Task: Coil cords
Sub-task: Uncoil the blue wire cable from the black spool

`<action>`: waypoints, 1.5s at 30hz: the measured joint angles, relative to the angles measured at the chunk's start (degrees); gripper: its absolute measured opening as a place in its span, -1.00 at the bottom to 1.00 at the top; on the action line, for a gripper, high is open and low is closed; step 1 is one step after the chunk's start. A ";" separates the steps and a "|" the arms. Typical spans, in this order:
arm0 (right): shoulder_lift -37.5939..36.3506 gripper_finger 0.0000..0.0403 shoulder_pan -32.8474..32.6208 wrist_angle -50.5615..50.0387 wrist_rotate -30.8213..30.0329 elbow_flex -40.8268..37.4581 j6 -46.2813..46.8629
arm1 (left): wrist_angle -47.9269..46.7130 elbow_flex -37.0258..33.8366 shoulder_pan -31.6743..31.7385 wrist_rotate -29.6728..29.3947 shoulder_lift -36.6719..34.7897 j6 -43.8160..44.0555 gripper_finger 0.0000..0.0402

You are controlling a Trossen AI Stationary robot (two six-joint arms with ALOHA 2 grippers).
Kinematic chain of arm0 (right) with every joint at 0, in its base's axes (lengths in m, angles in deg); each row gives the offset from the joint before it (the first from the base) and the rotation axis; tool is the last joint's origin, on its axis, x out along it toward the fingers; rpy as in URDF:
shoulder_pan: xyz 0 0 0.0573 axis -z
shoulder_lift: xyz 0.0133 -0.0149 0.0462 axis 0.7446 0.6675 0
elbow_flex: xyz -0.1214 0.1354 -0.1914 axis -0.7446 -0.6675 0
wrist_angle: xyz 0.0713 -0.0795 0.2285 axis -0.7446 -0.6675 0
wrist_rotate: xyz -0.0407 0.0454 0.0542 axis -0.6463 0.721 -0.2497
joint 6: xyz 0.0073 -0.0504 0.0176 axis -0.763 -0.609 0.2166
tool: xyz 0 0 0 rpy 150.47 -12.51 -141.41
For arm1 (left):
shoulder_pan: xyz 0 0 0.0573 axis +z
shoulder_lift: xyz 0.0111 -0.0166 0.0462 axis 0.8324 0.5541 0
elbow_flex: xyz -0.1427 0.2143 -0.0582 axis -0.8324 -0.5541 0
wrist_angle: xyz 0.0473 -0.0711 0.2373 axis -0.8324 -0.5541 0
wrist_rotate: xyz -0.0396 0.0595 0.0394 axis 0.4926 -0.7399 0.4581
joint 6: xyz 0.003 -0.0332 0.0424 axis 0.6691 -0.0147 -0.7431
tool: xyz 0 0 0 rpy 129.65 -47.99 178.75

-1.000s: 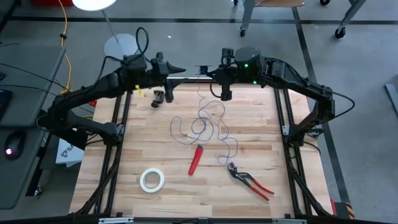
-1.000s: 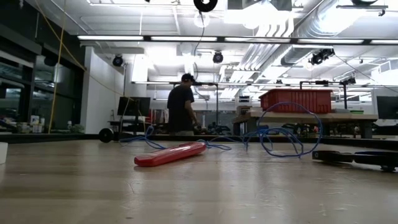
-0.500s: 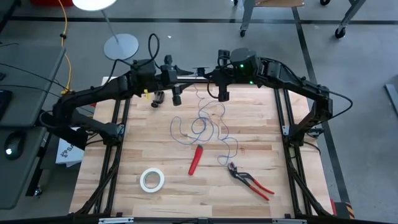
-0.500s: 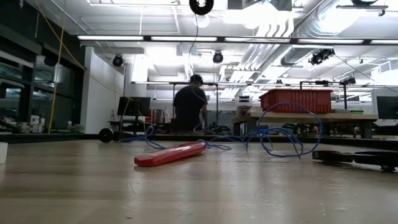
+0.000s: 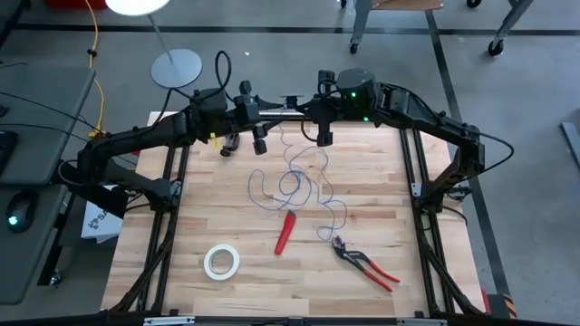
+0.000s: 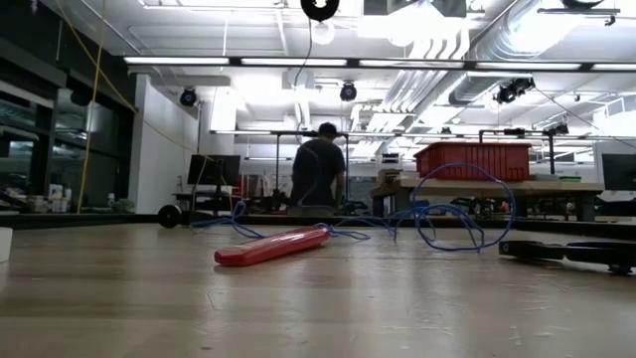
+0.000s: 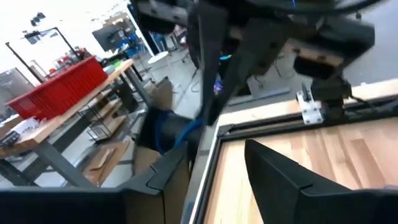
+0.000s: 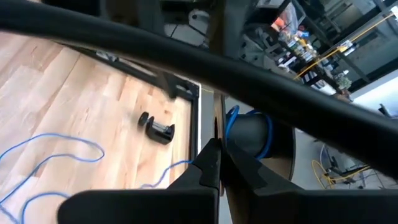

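Above the far edge of the worktop (image 5: 217,290) you have both arms raised and reaching toward each other. Your left gripper (image 5: 259,143) hangs over the far middle of the wood, slightly left of centre, and in its own wrist view the two fingers (image 7: 273,171) stand clearly apart with nothing between them. Your right gripper (image 5: 327,138) hangs just to the right of it, near the far middle; its wrist view shows the fingers (image 8: 211,165) pressed together at the tips. Whether they pinch the wire there you cannot tell from these views, though a thin blue strand runs up from the worktop toward that gripper.

Below and between the two grippers lies the blue-violet wire (image 5: 294,181), spread in loose, overlapping loops across the middle of the worktop, with a tail trailing toward the pliers (image 5: 362,263). From table height the wire (image 6: 462,204) stands up in a tall arch behind the red tool. Near the far left edge, just beside your left gripper, rests the small black clamp (image 5: 229,143); your right wrist view shows the same clamp (image 8: 157,127) lying on its side on the wood, apart from the loops.

Nearer to you lie a red-handled tool (image 5: 285,233) just beside the loops, red-handled pliers to its right, and a white tape roll (image 5: 221,262) toward the left. Beyond the worktop a person (image 6: 320,174) stands in the room with their back turned.
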 joint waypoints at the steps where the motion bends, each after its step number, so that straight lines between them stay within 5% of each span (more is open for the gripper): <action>1: 0.00 -1.00 0.00 -0.01 0.01 0.00 0.00 | -0.45 0.00 -0.25 -0.15 0.07 0.00 -0.30; 4: 0.04 -1.00 -0.02 0.50 0.03 -0.04 0.68 | -1.35 0.00 -0.70 -1.99 0.06 0.08 -0.43; 10: -0.93 -1.00 0.00 1.48 -0.02 -0.04 4.41 | -8.61 -0.03 -0.46 -16.89 -3.52 -1.46 -0.54; 12: -1.47 -1.00 0.14 3.50 1.27 -0.04 6.83 | -11.18 -0.02 0.80 -16.90 -5.58 -0.37 -0.53; 23: -1.97 -1.00 4.18 14.65 20.49 -0.04 32.86 | -5.14 -0.01 8.34 10.89 -6.37 27.35 -0.44; 33: -2.12 -1.00 4.08 18.51 24.64 -0.03 36.48 | -1.46 -0.02 8.64 18.19 -4.92 32.15 -0.24; 45: -2.12 -1.00 4.07 18.51 24.67 -0.04 36.46 | 0.92 0.00 8.51 18.51 -2.03 30.24 -0.13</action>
